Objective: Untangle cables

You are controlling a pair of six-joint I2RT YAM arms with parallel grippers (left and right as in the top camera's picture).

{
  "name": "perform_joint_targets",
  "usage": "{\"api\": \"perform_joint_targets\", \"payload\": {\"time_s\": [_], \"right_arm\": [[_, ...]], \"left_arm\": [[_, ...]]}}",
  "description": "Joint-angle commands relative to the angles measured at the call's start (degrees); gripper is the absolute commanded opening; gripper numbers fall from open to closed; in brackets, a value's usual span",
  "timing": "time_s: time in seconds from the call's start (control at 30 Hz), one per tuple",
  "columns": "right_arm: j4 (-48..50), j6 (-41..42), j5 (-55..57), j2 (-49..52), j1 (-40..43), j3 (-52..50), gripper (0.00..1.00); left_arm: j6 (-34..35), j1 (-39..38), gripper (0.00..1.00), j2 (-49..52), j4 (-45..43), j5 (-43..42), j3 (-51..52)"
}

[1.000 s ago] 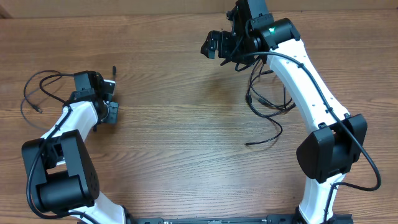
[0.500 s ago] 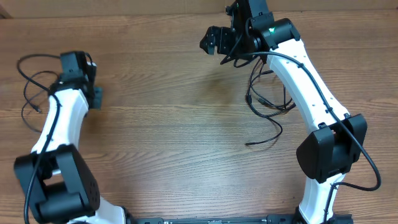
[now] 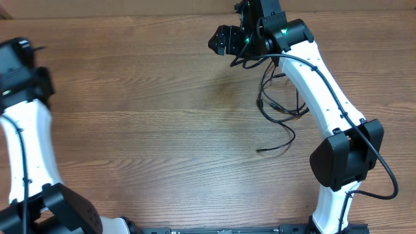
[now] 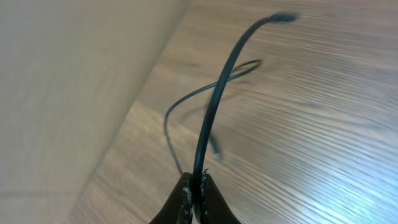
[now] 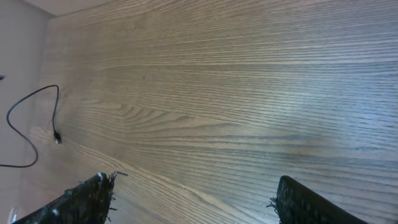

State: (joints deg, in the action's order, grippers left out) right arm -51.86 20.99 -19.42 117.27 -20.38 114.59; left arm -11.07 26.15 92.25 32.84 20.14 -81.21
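Note:
My left gripper is shut on one thin black cable. The cable arcs up from the jaws to a small plug end, and a second stretch of it loops down to the wooden table behind. In the overhead view the left arm is at the far left edge and this cable does not show. The other cables lie in a loose tangle beneath the right arm, with one end trailing toward the front. My right gripper is open and empty above the table, left of that tangle; it also shows in the right wrist view.
The right wrist view shows a thin black cable with a plug end at the table's far left, near a pale wall. The same pale wall runs close along the left gripper's side.
The left arm has swung left and back to the table's edge, carrying its cable out of the overhead view. The right arm has barely moved and stays open.

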Motion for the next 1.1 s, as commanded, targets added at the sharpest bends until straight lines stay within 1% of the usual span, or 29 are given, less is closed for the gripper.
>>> {"api": "perform_joint_targets", "payload": {"time_s": [0.0, 0.07, 0.17, 0.23, 0.43, 0.6, 0.67, 0.73, 0.8, 0.93, 1.07], "right_arm": [[0.4, 0.3, -1.2, -0.5, 0.0, 0.9, 0.83], [0.4, 0.3, -1.2, -0.5, 0.0, 0.9, 0.83], [0.4, 0.3, -1.2, -0.5, 0.0, 0.9, 0.84], [0.4, 0.3, -1.2, -0.5, 0.0, 0.9, 0.84], [0.3, 0.3, -1.2, -0.5, 0.0, 0.9, 0.83], [0.0, 0.3, -1.2, -0.5, 0.0, 0.9, 0.83], [0.0, 0.3, -1.2, -0.5, 0.0, 0.9, 0.84], [0.0, 0.3, -1.2, -0.5, 0.0, 0.9, 0.84], [0.0, 0.3, -1.2, -0.5, 0.0, 0.9, 0.84], [0.4, 0.3, -1.2, -0.5, 0.0, 0.9, 0.84], [0.6, 0.3, -1.2, -0.5, 0.0, 0.9, 0.84]], "left_arm": [[8.7, 4.6, 0.04, -0.7, -0.2, -8.3, -1.0], [13.6, 7.0, 0.04, -0.2, -0.2, -11.3, -1.0], [20.6, 9.4, 0.04, 1.4, -0.1, -12.1, -1.0], [22.6, 10.3, 0.05, 3.3, -0.2, -12.1, -1.0], [22.6, 11.1, 0.04, 8.6, -1.7, -8.7, -1.0], [22.6, 11.2, 0.04, 9.2, -5.4, -8.7, -1.1], [20.5, 11.2, 0.04, 9.2, -6.7, -12.0, -1.5], [16.9, 11.2, 0.04, 9.2, -7.2, -17.9, -2.1], [15.3, 11.2, 0.04, 9.2, -7.7, -22.2, -2.8], [18.0, 11.2, 0.04, 9.2, -7.5, -23.0, -5.7], [17.2, 11.2, 0.04, 9.2, -10.6, -23.4, -9.2]]}}
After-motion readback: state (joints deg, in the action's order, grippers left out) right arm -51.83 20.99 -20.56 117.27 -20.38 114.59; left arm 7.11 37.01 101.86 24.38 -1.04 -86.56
